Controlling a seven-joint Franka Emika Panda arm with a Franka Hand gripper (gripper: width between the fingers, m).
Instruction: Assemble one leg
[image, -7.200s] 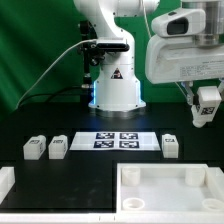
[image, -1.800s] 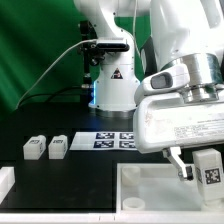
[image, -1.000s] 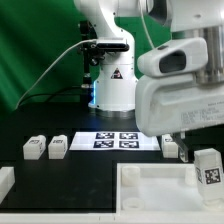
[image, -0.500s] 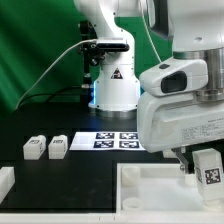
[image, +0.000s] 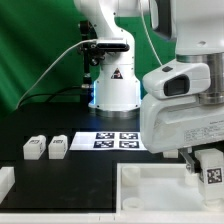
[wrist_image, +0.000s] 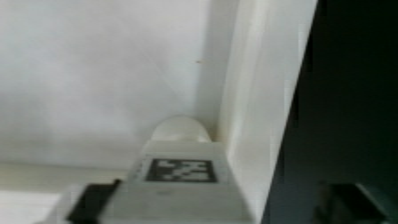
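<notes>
In view are 3 tagged white legs (image: 34, 147) (image: 58, 147) (image: 212, 172), 1 large white tabletop (image: 155, 195), 1 marker board (image: 118, 139) bearing 4 tags, and 1 robot arm (image: 190, 95).

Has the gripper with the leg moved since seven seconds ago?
Yes. The gripper, jaws open at the small white tagged plastic leg, has come down from above the level of the white marker board to the large white rimmed tabletop piece.

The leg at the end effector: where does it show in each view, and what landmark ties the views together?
Exterior view: the leg is at the lower right, by the tabletop piece.
Wrist view: the leg fills the near foreground, its tag facing the camera.
Shared landmark: the tabletop piece's raised rim, next to the leg in both views.
</notes>
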